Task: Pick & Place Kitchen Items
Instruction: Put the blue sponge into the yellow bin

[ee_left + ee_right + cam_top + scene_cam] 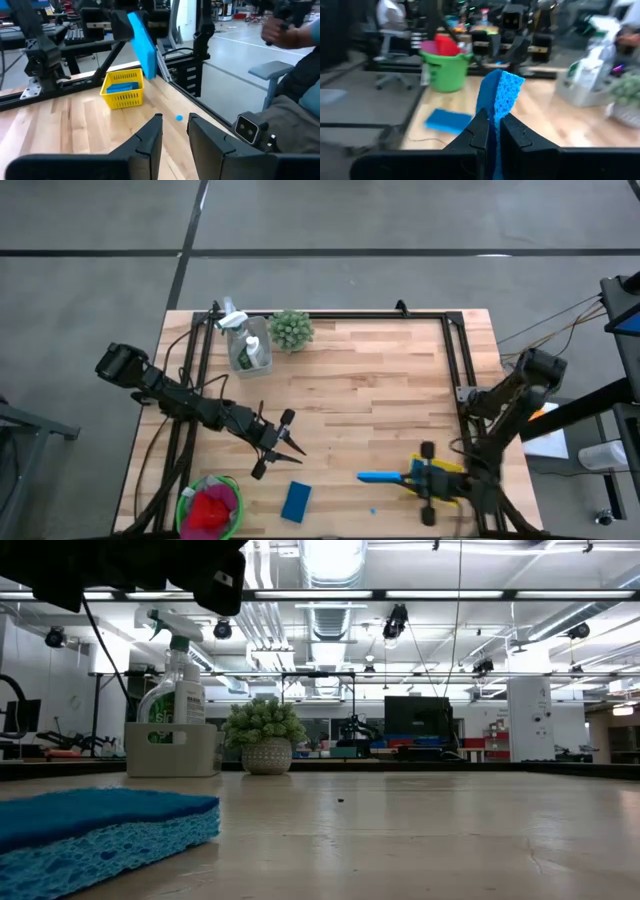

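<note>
Flat blue rectangular sponge (95, 830) lies loose on the wooden worktop (370, 400), just beside the green bucket (210, 506); left end effector (278, 445), fingers slightly apart and empty, hovers nearest. Right end effector (493, 131) clamps a second blue sponge (497, 97) beside the yellow basket (122, 88), long axis pointing bucketward.

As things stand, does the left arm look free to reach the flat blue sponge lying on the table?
Probably yes: the left end effector holds nothing, and bare wood separates it from the flat blue sponge nearby.
</note>
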Available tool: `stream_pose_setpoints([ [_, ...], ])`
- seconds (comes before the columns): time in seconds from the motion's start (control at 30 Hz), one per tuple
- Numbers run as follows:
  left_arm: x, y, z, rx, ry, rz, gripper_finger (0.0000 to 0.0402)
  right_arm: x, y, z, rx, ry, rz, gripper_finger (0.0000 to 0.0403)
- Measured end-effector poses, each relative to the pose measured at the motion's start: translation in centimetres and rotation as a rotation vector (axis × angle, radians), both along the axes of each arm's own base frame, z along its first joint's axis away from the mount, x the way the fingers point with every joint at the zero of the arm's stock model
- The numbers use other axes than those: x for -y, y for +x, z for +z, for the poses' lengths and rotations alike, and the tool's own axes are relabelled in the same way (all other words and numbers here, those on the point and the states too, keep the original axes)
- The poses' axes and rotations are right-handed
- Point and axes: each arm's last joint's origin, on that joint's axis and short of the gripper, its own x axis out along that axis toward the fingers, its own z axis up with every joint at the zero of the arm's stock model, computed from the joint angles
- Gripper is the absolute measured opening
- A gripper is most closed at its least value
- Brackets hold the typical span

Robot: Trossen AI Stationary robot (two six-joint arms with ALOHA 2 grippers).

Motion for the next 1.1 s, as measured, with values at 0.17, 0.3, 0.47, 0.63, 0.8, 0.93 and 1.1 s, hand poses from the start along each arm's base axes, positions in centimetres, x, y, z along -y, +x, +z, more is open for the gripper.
stream_pose_setpoints([
  [0.17,0.0,0.0,0.0,0.001,0.000,0.004,0.0099,0.9,-2.9,1.9,-0.106,0.128,0.089,0.0018],
  [0.3,0.0,0.0,0.0,0.000,0.000,0.004,0.0099,1.9,-3.3,3.7,-0.310,0.211,0.155,0.0018],
  [0.47,0.0,0.0,0.0,0.000,0.001,0.008,0.0099,3.0,-3.0,6.8,-0.607,0.237,0.131,0.0018],
  [0.63,0.0,0.0,0.0,-0.002,0.002,0.007,0.0099,3.8,-3.2,9.6,-0.864,0.293,0.105,0.0018],
  [0.8,0.0,0.0,0.0,-0.004,0.003,0.008,0.0099,4.1,-3.4,10.5,-1.064,0.324,0.123,0.0018],
  [0.93,0.0,0.0,0.0,-0.005,0.003,0.007,0.0099,4.4,-3.4,9.7,-1.243,0.309,0.120,0.0018],
  [1.1,0.0,0.0,-0.1,-0.007,0.004,0.007,0.0099,4.1,-2.9,8.2,-1.509,0.278,0.167,0.0018],
])
